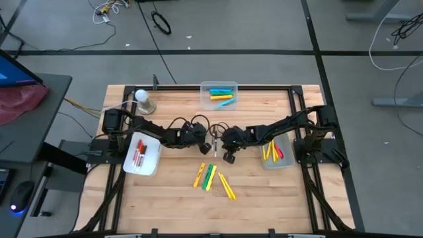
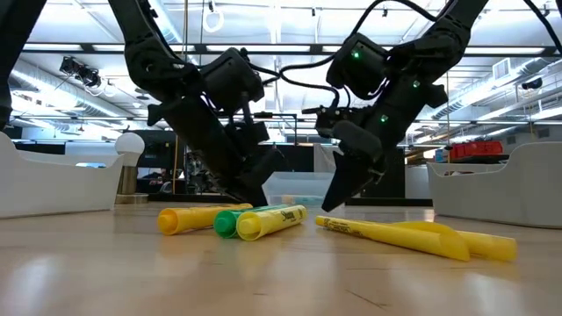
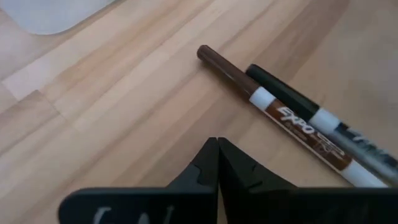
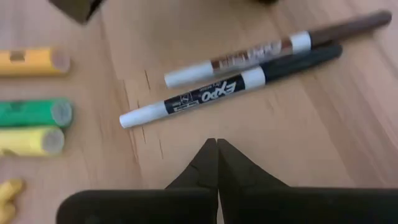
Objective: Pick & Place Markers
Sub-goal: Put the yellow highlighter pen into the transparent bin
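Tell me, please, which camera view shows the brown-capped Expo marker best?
The left wrist view: the brown-capped marker lies close, label readable. The right wrist view shows it whole but blurrier; the high view shows only a sliver; the low view hides it.

A wooden counter [image 1: 172, 192] lies under both grippers. Three white bins sit on it: one [image 1: 143, 155] beside the left gripper, one [image 1: 278, 153] beside the right, one [image 1: 219, 93] beyond both.

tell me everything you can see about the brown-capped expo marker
The brown-capped marker is a thin, plastic-looking white stick with a long brown cap and a brown "EXPO" label band. It lies flat, capped, on the bare wooden table, side by side with a black-capped marker, the two apparently touching along their length. Neither gripper holds it.
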`<state>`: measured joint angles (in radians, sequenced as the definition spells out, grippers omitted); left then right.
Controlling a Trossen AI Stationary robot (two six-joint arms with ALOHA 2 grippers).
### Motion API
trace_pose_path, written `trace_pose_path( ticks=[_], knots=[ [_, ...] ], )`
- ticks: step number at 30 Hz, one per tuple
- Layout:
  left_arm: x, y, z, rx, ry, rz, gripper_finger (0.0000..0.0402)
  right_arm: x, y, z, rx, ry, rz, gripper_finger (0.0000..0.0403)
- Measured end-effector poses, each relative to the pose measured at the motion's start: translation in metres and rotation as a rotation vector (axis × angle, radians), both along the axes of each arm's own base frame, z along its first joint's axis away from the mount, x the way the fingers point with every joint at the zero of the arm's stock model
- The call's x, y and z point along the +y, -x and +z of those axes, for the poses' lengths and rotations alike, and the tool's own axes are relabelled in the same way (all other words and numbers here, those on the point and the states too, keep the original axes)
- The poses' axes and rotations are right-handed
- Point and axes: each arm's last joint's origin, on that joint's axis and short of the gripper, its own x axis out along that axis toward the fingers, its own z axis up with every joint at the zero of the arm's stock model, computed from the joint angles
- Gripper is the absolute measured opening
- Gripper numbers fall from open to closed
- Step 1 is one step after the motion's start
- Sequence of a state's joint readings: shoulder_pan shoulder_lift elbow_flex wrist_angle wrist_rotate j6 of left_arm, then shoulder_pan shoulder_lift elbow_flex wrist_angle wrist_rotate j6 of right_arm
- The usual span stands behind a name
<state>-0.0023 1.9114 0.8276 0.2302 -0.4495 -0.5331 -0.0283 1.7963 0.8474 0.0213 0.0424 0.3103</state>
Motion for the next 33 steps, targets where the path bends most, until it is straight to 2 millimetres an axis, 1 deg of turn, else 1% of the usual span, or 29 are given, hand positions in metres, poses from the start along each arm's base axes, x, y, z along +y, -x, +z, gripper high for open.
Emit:
trace_pose_path(
  ticks=[5, 10, 13, 16, 18, 20, 23, 26, 30, 33],
  knots=[
    [-0.004, 0.000, 0.000, -0.001, 0.001, -0.006, 0.0010, 0.000, -0.004, -0.005, -0.023, 0.007, -0.004, 0.0000],
    [-0.004, 0.000, 0.001, 0.000, -0.003, -0.004, 0.0004, 0.000, -0.005, -0.009, -0.022, 0.033, -0.002, 0.0000],
    [-0.009, 0.003, 0.008, 0.003, 0.003, -0.035, 0.0004, 0.006, -0.002, -0.001, -0.013, 0.089, -0.014, 0.0000],
    [-0.024, 0.004, 0.025, -0.029, -0.009, -0.102, 0.0008, 0.020, 0.003, 0.016, -0.039, 0.166, -0.025, 0.0000],
    [-0.037, 0.007, 0.039, -0.062, -0.038, -0.130, 0.0008, 0.033, 0.009, 0.028, -0.042, 0.202, -0.024, 0.0000],
    [-0.054, 0.012, 0.048, -0.074, -0.077, -0.150, 0.0005, 0.050, 0.016, 0.040, -0.061, 0.242, -0.023, 0.0000],
    [-0.088, 0.021, 0.061, -0.124, -0.132, -0.195, 0.0004, 0.078, 0.029, 0.059, -0.130, 0.291, -0.010, 0.0000],
    [-0.124, 0.032, 0.070, -0.166, -0.165, -0.263, 0.0007, 0.112, 0.042, 0.073, -0.203, 0.301, 0.059, 0.0000],
    [-0.169, 0.043, 0.081, -0.224, -0.194, -0.341, 0.0004, 0.153, 0.060, 0.083, -0.289, 0.291, 0.180, 0.0000],
    [-0.192, 0.052, 0.087, -0.229, -0.205, -0.362, 0.0004, 0.177, 0.070, 0.086, -0.358, 0.285, 0.210, 0.0000]
  ],
)
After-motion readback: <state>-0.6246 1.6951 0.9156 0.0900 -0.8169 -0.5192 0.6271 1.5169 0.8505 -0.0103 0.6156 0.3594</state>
